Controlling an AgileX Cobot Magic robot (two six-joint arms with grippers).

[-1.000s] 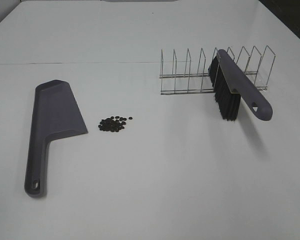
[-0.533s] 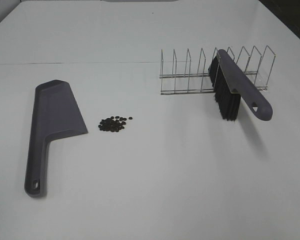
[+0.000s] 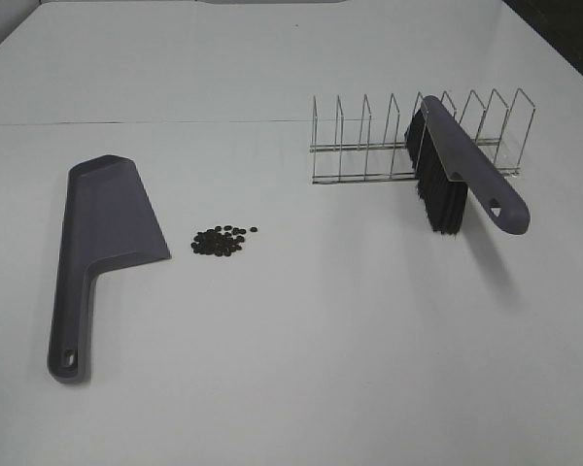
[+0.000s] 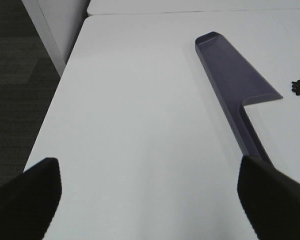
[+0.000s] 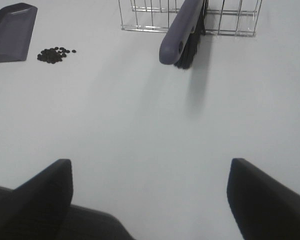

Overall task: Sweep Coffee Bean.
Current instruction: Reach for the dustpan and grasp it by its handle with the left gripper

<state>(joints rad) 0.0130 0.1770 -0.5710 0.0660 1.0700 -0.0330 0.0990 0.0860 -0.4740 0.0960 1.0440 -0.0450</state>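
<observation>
1. Left gripper (image 4: pixel 147 167) — jaws spread as wide as they go, nothing btwn them, hanging over the bare table (image 4: pixel 130 100) near its edge.
2. Right gripper (image 5: pixel 150 167): same story, wide apart, empty, over open tabletop. Neither arm shows in the high view.
3. Nearest the left gripper is the dustpan (image 4: pixel 235 80). It lies flat, handle pointing back toward the claw, wide scoop end further out.
4. Out ahead of the right gripper, well apart from it, is the brush (image 5: pixel 182 30). It leans in a wire rack (image 5: pixel 140 20), bristles down, handle end w/ the hang hole sticking out toward the arm.
5. Coffee beans (image 3: pixel 222 241) sit in one small tight heap on the table, near the outer corner of the dustpan's wide end, not touching it. From the left gripper they're out past the pan. From the right gripper they're far off across the table, well apart from the brush too.
6. Handling, my guess: beans are tiny, hard, light, roundish — they'll roll & scatter at a rough push, and no jaw will pinch them usefully. So grab the tools, not the beans.
7. Brush: take the stiff handle, about mid-length, clear of the soft bristles.
8. Dustpan: thin, rigid, prob. light, and it lies low, so pinch the handle across its sides. It may slide on the smooth top.
</observation>
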